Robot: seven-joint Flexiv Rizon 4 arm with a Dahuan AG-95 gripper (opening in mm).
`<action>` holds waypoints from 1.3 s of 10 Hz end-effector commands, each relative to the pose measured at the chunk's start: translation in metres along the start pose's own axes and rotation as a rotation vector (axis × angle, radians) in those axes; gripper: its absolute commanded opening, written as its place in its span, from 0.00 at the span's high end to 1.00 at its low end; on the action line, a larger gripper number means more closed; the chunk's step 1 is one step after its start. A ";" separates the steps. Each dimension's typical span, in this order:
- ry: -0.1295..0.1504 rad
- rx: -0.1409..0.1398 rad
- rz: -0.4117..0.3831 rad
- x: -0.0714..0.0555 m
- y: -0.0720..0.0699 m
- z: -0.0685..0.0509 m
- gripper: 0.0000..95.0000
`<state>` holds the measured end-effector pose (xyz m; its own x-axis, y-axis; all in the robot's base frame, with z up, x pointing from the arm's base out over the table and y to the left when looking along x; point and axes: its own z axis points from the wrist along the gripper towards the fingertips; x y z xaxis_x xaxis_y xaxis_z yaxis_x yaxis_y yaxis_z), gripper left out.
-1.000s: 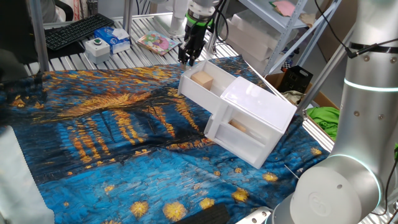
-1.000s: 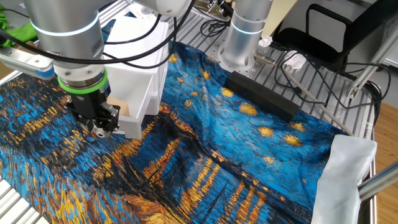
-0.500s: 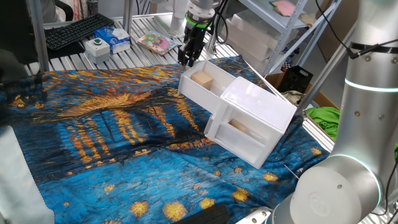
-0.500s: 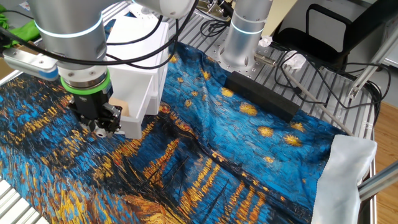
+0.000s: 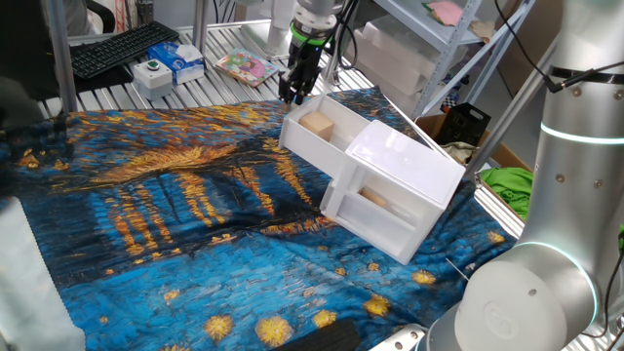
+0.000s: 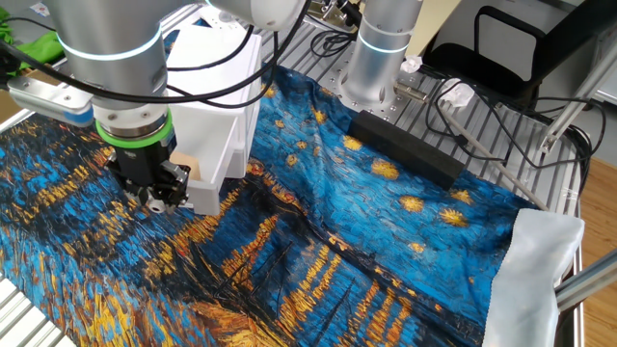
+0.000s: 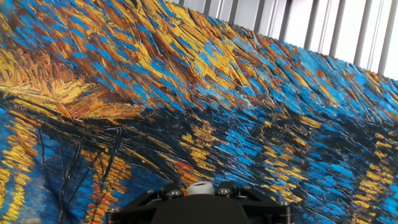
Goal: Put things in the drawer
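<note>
While the wooden block (image 5: pixel 317 123) is seen lying in the drawer (image 5: pixel 314 144), the claw (image 5: pixel 293 95) holds a small white object just beside it, fingers slightly parted.

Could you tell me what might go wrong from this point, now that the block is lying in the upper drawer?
1. The gripper hangs just outside the front wall of the upper drawer; a careless push could tilt or slide the whole white cabinet on the painted cloth rather than close the drawer.
2. The wooden block sits loose near that wall, so a sharp shove may knock it about.
</note>
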<state>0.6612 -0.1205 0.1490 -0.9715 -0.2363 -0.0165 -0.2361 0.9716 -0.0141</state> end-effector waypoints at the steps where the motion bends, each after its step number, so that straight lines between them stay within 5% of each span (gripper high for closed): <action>1: -0.002 0.000 -0.004 0.000 0.000 0.000 0.60; 2: -0.004 0.001 -0.004 0.000 0.000 0.001 0.80; 5: -0.007 0.004 -0.004 0.000 0.001 0.003 0.80; 6: -0.007 0.004 -0.004 0.000 0.001 0.003 1.00; 13: -0.002 -0.004 -0.004 0.006 0.000 -0.006 1.00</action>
<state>0.6548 -0.1221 0.1547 -0.9704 -0.2407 -0.0178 -0.2406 0.9706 -0.0084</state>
